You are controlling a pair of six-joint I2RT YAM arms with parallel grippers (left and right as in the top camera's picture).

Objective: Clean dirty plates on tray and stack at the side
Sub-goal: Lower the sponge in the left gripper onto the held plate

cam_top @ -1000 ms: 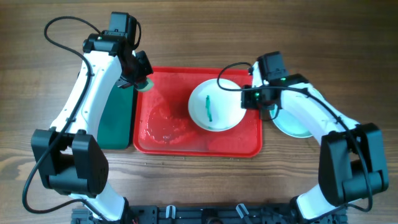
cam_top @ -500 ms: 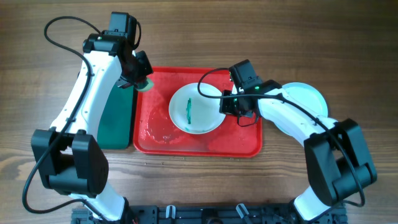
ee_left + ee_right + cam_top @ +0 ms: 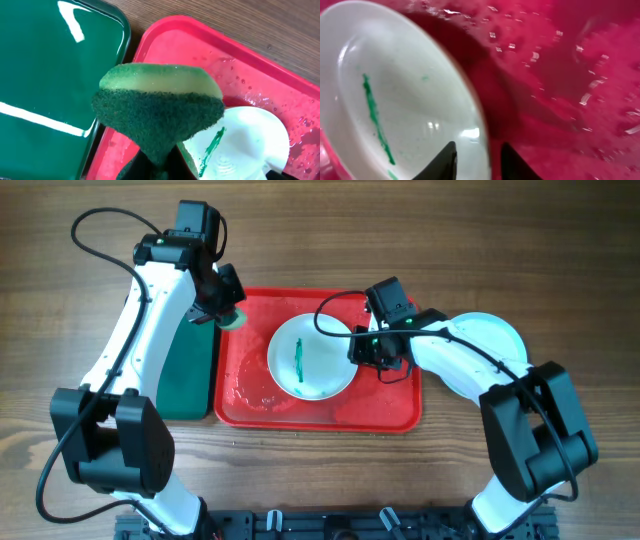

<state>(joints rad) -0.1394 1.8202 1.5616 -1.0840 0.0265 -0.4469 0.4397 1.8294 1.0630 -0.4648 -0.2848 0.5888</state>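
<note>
The left arm stretched forward, the left gripper clamped on a sponge. The right arm folded inward, the right gripper pinching a plate at its rim.

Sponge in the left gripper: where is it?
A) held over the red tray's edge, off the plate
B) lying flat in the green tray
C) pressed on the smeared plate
A: the left gripper holds the sponge above the red tray's rim, clear of the plate.

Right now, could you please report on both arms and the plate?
Left end effector shut on sponge, by tray corner. Right end effector shut on green-smeared plate rim. Nothing between sponge and plate.
</note>
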